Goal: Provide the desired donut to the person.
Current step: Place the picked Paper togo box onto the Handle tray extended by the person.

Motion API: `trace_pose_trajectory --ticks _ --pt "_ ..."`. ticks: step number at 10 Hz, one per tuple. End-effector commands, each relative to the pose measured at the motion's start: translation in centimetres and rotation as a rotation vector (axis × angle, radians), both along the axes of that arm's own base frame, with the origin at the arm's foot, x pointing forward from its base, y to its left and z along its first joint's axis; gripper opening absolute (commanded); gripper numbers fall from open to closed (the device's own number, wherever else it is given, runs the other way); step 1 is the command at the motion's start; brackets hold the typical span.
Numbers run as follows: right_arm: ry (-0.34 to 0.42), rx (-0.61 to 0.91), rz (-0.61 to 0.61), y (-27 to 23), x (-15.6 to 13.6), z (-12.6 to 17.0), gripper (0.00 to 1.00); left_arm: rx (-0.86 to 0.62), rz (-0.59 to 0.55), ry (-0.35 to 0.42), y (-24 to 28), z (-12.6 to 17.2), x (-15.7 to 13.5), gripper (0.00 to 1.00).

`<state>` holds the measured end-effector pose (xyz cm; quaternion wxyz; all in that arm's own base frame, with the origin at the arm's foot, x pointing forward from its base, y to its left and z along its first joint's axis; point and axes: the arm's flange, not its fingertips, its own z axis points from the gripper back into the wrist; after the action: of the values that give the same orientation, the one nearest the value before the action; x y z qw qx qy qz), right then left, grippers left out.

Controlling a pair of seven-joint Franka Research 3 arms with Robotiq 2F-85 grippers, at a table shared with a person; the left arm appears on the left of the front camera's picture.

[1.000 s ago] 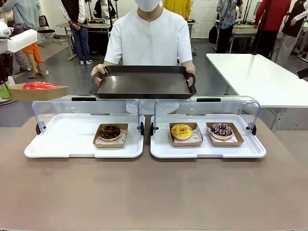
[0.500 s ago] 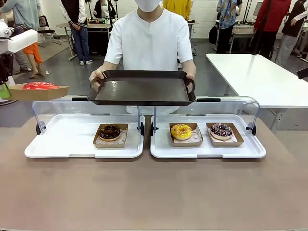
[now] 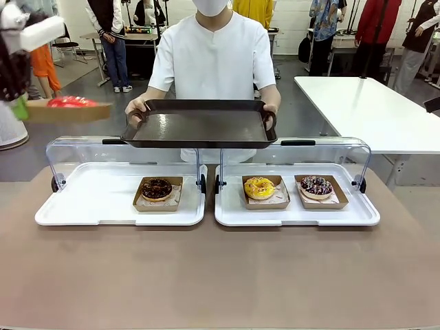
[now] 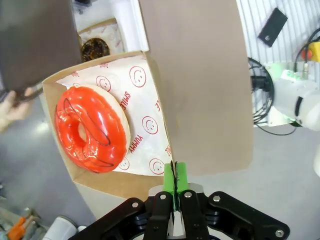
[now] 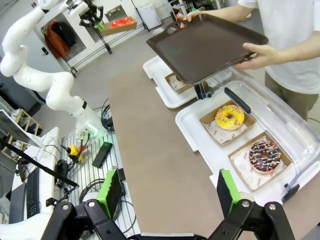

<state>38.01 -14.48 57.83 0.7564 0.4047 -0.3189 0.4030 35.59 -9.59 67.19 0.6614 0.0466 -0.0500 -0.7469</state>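
Observation:
A red-glazed donut (image 3: 68, 102) lies in a cardboard tray (image 3: 75, 112) held high at the far left, with my left gripper (image 3: 23, 108) shut on the tray's edge. In the left wrist view the green pads (image 4: 181, 179) pinch the rim of the cardboard tray (image 4: 150, 90) beside the red donut (image 4: 92, 127). The person (image 3: 213, 55) in white stands across the table, both hands on a dark brown serving tray (image 3: 199, 125) held above the lids. My right gripper (image 5: 169, 192) hangs open and empty over the table's right side.
Two white display trays (image 3: 89, 199) (image 3: 357, 213) with raised clear lids (image 3: 124, 155) sit on the table. The left one holds a chocolate donut (image 3: 157, 188); the right one holds a yellow donut (image 3: 259, 187) and a sprinkled chocolate donut (image 3: 316, 185). Brown tabletop (image 3: 220, 275) in front is free.
My left arm has lifted the red donut's cardboard tray upward and a little to the right. The person has brought the dark tray slightly closer over the lids.

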Motion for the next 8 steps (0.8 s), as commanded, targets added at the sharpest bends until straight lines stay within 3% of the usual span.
trace_pose_trajectory --ticks 1,4,6,8 --pt "0.001 0.004 0.001 -0.1 -0.1 0.0 1.0 0.022 -0.028 -0.057 -5.0 2.6 0.5 0.01" --pt "0.001 0.004 0.001 -0.1 -0.1 0.0 1.0 0.026 -0.158 -0.063 -10.4 2.6 6.4 0.01" --pt "0.001 0.004 0.001 -0.1 -0.1 0.0 1.0 -0.027 -0.182 -0.093 -12.3 1.7 9.2 0.01" --pt "0.001 0.004 0.001 -0.1 -0.1 0.0 1.0 -0.065 -0.186 -0.057 -12.6 0.3 13.6 0.01"
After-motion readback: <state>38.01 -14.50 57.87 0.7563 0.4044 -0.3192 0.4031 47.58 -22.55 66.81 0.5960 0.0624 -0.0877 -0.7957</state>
